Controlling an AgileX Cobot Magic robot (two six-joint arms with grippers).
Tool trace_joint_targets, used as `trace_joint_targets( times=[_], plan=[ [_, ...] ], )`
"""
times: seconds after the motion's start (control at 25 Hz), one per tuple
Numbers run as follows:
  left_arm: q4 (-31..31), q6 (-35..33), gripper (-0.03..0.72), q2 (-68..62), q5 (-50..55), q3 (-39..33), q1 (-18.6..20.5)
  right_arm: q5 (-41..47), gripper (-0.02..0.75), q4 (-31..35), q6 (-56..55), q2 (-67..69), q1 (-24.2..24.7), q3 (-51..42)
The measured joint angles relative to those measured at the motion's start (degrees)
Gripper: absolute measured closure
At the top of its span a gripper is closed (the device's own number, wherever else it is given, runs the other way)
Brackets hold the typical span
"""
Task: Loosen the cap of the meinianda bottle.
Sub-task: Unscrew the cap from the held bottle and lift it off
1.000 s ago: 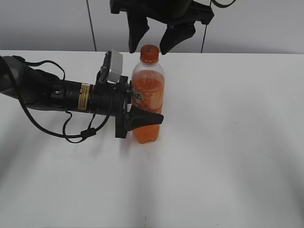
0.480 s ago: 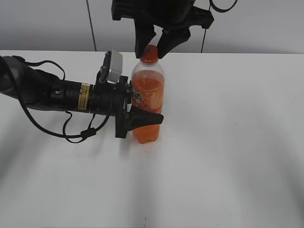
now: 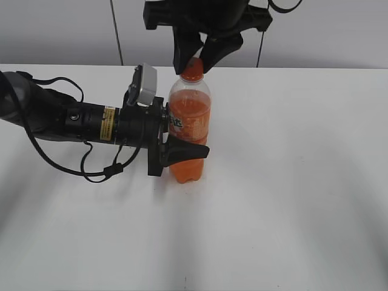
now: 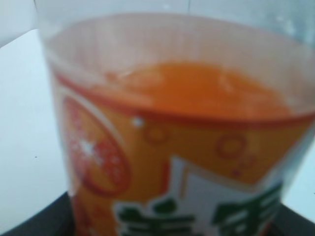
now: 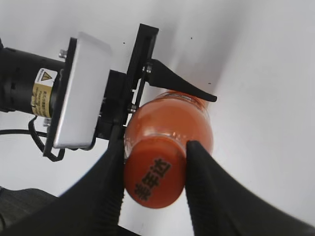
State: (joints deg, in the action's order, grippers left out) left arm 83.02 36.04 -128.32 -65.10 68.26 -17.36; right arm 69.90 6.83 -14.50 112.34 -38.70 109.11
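Since a second ago the right gripper [image 3: 198, 56] has stayed at the cap [image 3: 192, 68] and drawn its spread fingers [image 5: 197, 172] in against the cap's sides.

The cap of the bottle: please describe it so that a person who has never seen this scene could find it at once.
On the white table stands one tall bottle of orange drink. At its very top sits the cap, between two black fingers reaching from above. It is small, round and solid orange, while the bottle below is clear plastic.
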Motion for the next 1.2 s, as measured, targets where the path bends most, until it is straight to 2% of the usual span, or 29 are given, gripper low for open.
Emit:
trace_joint_targets(
  times=[0.56, 1.2],
  plan=[
    [0.3, -0.3, 0.262, 0.0, -0.1, 0.0, 0.0, -0.2, 0.458, 0.9, 39.5, 0.1, 0.0, 0.0],
    [1.2, -0.6, 0.264, 0.0, -0.3, 0.1, 0.0, 0.6, 0.460, 1.8, 77.0, 0.1, 0.0, 0.0]
  ],
)
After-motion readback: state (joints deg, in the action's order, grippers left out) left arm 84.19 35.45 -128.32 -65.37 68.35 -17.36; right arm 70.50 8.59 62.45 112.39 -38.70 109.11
